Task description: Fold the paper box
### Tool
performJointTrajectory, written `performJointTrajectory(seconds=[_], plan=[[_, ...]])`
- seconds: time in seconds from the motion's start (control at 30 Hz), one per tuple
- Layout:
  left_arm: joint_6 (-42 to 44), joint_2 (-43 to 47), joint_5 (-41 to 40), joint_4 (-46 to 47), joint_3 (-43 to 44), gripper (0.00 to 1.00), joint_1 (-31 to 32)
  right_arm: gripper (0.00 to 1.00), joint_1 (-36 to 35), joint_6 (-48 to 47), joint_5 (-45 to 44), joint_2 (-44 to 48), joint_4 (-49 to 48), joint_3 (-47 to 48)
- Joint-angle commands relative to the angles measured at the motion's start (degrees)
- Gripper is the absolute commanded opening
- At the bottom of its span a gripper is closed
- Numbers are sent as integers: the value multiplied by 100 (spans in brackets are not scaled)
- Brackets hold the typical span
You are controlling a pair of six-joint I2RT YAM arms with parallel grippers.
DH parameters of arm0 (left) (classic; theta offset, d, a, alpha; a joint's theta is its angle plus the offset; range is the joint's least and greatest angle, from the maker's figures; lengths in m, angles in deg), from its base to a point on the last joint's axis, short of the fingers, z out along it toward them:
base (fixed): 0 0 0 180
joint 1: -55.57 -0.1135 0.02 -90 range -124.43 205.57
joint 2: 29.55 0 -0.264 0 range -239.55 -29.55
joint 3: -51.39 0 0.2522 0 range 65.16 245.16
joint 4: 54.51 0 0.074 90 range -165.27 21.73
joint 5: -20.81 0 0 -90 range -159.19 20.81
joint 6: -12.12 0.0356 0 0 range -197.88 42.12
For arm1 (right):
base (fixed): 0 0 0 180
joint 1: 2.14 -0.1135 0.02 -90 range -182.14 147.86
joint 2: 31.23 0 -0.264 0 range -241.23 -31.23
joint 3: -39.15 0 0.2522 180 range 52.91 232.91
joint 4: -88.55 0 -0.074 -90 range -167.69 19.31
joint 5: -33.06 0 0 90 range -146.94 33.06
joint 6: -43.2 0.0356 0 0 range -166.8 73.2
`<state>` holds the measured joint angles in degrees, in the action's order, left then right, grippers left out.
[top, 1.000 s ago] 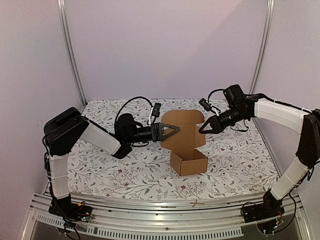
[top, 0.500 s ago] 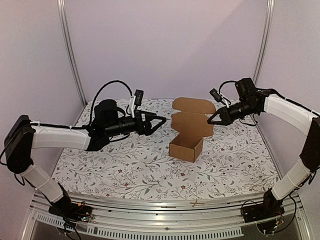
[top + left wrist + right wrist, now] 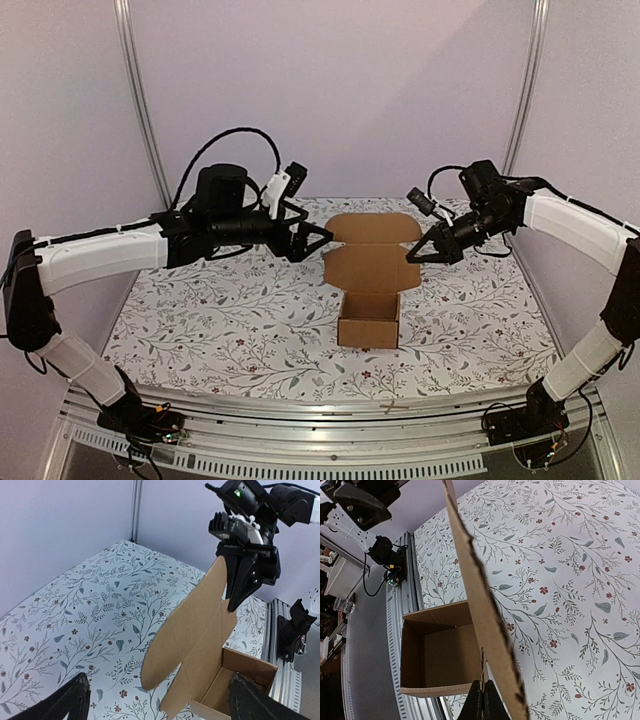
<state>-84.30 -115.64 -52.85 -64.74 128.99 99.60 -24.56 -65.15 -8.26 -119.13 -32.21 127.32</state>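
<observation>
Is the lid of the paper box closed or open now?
Open. The lid of the paper box stands up at its far side, and the top view looks straight into the bare inside.

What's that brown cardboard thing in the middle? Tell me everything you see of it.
The paper box is plain brown corrugated cardboard, partly folded: a small open carton with its walls up, held up above the flower-patterned table. Its long lid flap, with rounded side tabs, stands up from the back wall. The shut right hand has its tip at the lid's right edge; the open left hand is near the left edge, apparently not touching.
</observation>
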Motion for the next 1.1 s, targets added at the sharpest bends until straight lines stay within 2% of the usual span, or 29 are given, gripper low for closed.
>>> performJointTrajectory(seconds=[0.0, 0.1, 0.3, 0.47, 0.73, 0.83, 0.97, 1.07], plan=[[730, -331, 932, -1382, 731, 92, -9, 0, -261, -522, 156, 137, 346, 120], [961, -632, 1467, -1948, 1282, 85, 13, 0, -383, -724, 137, 85, 587, 213], [1344, -1069, 1883, -2843, 1979, 65, 35, 0, -564, -925, 151, 80, 733, 257], [1377, -1274, 2312, -3044, 2197, 43, 52, 0, -597, -889, 77, 74, 690, 254], [1294, -1535, 2818, -3094, 2307, 0, 115, 0, -592, -472, 221, -133, 430, 214], [1360, -1441, 3147, -3079, 2216, 0, 100, 8, -553, -483, 277, -102, 496, 213], [1363, -1228, 3586, -2972, 2017, 0, 12, 28, 30, -783, 836, 65, 611, 233], [1380, -1100, 3721, -2881, 1855, 0, -21, 33, 406, -831, 1033, 58, 590, 266]])
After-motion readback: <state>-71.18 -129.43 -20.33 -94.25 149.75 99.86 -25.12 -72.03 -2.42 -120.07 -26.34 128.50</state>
